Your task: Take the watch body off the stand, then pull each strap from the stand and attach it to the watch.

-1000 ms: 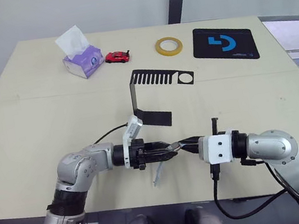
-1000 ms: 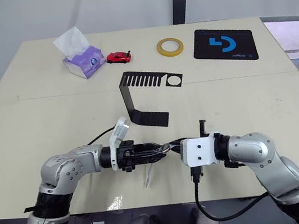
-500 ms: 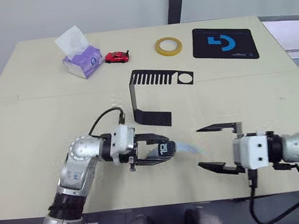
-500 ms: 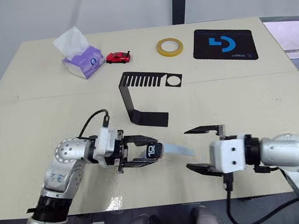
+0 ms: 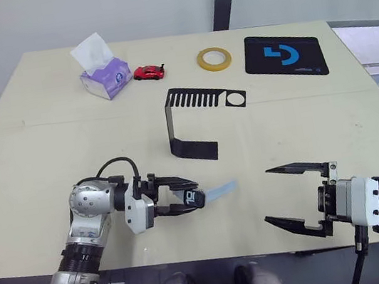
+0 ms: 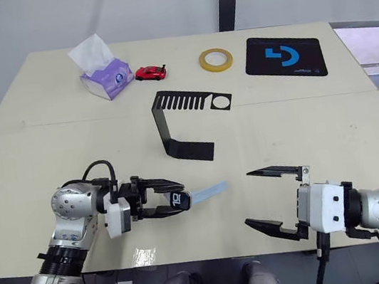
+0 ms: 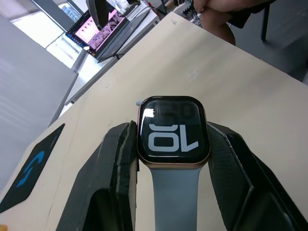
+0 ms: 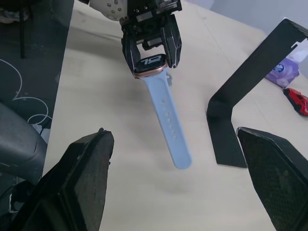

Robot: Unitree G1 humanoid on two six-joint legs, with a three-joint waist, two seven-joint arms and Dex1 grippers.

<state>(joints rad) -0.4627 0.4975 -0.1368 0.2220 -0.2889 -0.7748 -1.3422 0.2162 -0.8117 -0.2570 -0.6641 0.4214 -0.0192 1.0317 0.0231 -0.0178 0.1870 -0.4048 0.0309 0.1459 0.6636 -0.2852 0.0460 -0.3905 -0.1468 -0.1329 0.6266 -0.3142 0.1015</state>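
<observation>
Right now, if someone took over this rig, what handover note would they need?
Left gripper: shut on the watch body, held well above the table.
Right gripper: open, empty, off to the side.
One strap is attached to the watch body and sticks out toward the right gripper.
The stand is bare.
The second strap is attached too, between the left gripper's fingers.

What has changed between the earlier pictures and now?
The two grippers, which met at the watch a second ago, have separated. The right gripper let go, opened wide and drew back to the robot's right. The left gripper stayed shut on the watch body, with both straps attached and one sticking out. The stand stayed in place.
</observation>
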